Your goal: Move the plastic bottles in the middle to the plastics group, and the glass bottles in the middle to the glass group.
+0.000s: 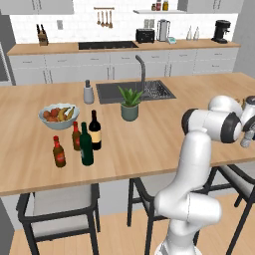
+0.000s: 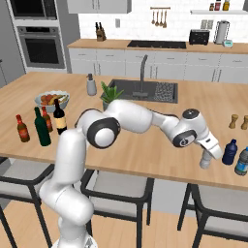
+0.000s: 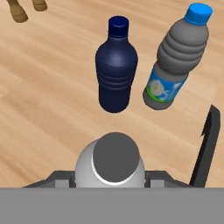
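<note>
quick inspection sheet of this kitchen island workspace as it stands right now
surface: wooden island counter with a sink set in it
job's things: small pale bottle in the gripper beside a dark blue bottle and a grey blue-capped bottle; wine bottle and green bottle stand by two brown bottles
clutter: fruit bowl, potted plant, soap dispenser, two mills
grippers: gripper shut on the small pale bottle
cables: nothing seen
surroundings: stools under the island, back counter with toaster
</note>
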